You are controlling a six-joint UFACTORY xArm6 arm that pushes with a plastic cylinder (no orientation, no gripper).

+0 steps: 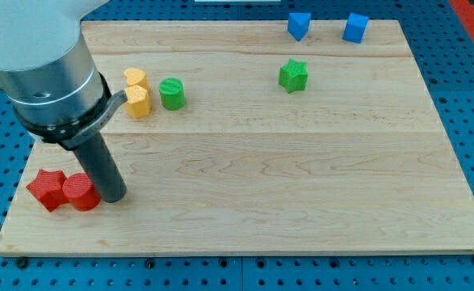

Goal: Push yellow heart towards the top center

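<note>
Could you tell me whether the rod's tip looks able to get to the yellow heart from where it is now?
Probably yes. My tip sits beside the red cylinder at the view's lower left, and the bare board between it and the yellow heart looks free, apart from the yellow hexagon block touching the heart.

Robotics lab bench: pale wooden tabletop [301,178] resting on blue perforated mounting plate [471,121] with regular hole grid; grey industrial robot arm [43,73] over it; small coloured test blocks scattered, no household items

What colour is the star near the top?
Green: the star, clearest in the camera view.
</note>
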